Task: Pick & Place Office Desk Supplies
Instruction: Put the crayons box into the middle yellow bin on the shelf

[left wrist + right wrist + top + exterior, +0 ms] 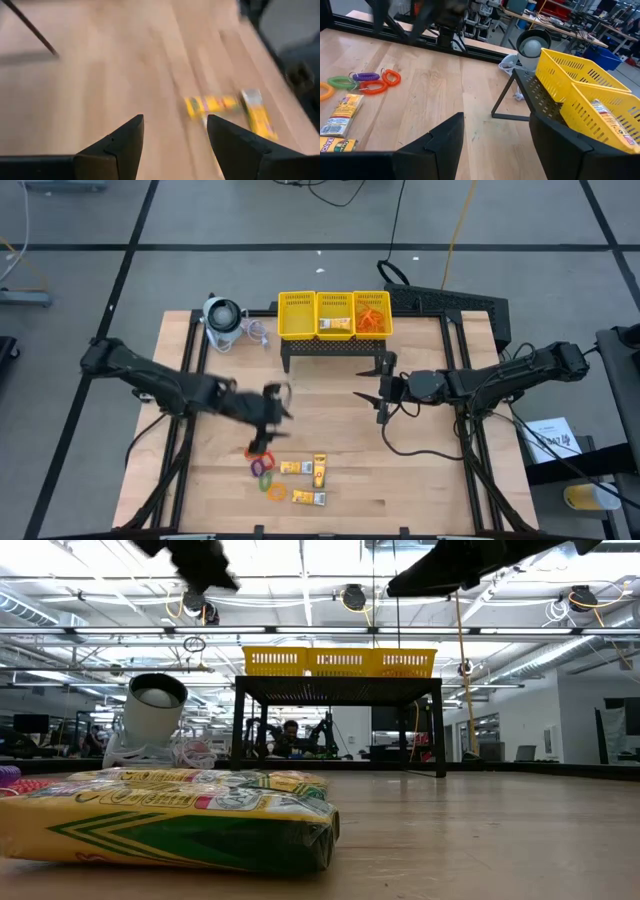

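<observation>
Packets (305, 468) and coloured rings (264, 468) lie clustered near the desk's front edge, awaiting sorting into the yellow basket (334, 315) at the back. Left gripper (274, 408) hovers above them, jaws apart, empty. Right gripper (381, 394) waits mid-desk, also apart.

This is a robotics lab in a big open industrial hall. Past the far edge of the wooden table (520, 830) the room runs deep: exposed ceiling trusses and strip lights (300, 630), rows of workbenches with monitors (30, 725) and blue bins (602, 52) (cables trailing everywhere), a person seated at a bench (290, 735), and grey floor marked with dark tape lines (120, 275).
</observation>
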Robot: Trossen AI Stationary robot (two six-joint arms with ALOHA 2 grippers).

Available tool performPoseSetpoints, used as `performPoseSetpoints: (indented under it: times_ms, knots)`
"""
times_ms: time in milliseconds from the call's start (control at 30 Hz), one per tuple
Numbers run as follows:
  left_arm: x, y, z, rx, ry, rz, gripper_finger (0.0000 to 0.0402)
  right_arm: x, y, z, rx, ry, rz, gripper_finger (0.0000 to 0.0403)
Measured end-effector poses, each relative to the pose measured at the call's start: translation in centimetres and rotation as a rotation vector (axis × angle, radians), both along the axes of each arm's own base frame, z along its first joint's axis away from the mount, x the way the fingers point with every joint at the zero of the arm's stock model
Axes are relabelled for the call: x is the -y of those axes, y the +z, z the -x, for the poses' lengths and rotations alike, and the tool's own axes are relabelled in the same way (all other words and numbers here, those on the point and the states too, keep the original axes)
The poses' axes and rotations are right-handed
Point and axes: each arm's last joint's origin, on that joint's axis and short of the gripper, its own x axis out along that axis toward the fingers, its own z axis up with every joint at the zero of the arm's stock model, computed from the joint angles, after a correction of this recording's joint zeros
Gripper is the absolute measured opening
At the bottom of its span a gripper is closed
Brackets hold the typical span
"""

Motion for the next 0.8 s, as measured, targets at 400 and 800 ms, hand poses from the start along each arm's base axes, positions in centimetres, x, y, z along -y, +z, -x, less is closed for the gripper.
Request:
performPoseSetpoints:
  times_ms: [400, 800]
  knots:
    - [7.9, -9.3, -1.5, -0.334, -0.034, -0.013, 0.0228, 0.0, 0.0, 0.0, 0.002, -0.001, -0.003, 0.0215]
    - [9.9, -11.5, -2.7, -0.285, -0.020, 0.032, 0.0228, 0.0, 0.1, 0.0, 0.007, 0.000, -0.004, 0.0215]
